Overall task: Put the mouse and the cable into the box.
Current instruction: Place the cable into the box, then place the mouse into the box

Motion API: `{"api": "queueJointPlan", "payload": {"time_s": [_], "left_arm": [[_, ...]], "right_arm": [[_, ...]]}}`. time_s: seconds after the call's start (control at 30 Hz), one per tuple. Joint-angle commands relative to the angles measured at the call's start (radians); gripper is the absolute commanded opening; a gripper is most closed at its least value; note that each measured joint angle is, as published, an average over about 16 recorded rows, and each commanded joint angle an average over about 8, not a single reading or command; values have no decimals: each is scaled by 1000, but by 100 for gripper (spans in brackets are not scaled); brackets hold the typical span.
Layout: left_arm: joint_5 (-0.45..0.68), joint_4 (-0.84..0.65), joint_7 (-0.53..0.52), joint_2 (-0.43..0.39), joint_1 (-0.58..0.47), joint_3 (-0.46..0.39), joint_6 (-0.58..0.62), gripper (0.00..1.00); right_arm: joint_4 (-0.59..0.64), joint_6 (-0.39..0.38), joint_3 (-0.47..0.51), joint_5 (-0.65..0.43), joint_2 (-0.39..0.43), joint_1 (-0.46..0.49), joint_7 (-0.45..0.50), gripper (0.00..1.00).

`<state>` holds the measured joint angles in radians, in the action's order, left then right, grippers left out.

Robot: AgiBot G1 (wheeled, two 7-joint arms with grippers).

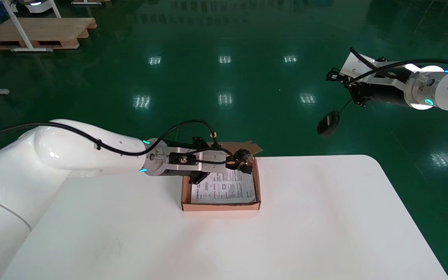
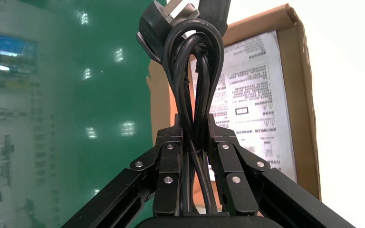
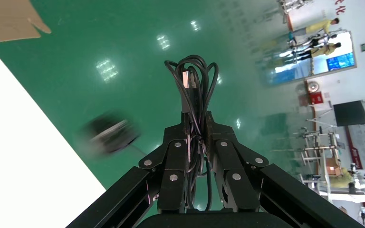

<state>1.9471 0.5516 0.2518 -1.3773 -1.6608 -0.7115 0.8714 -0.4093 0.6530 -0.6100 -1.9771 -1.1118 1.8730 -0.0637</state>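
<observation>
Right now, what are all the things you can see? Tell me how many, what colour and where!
table: one, white, in front of the robot
box: one, brown cardboard, open, on the table near its far edge
paper: one sheet, white with black print, lying flat in the box
cable: one, black, bundled with a plug, held above the box's far end
mouse: one, black, dangling over the green floor beyond the table
mouse cord: one, black, coiled, gripped above the mouse
pallet: one, wooden, on the floor far off to the left
left claw: one, black, shut on the cable
right claw: one, black, shut on the mouse cord
</observation>
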Motion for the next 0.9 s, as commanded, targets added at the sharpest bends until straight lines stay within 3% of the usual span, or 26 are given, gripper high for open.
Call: {"api": "queueJointPlan", "payload": {"time_s": [0.03, 0.2, 0.4, 0.6, 0.9], "left_arm": [[-4, -4, -2, -1, 1, 2, -1, 0], [33, 32, 13, 17, 16, -34, -27, 0], [166, 93, -2, 5, 96, -183, -246, 0], [238, 131, -121, -2, 145, -358, -417, 0], [245, 163, -331, -1, 119, -530, -444, 0]], "right_arm": [[1, 2, 0, 1, 0, 0, -1, 0], [0, 3, -1, 0, -1, -7, 1, 0], [0, 3, -1, 0, -1, -4, 1, 0], [0, 3, -1, 0, -1, -4, 1, 0], [0, 3, -1, 0, -1, -4, 1, 0]]}}
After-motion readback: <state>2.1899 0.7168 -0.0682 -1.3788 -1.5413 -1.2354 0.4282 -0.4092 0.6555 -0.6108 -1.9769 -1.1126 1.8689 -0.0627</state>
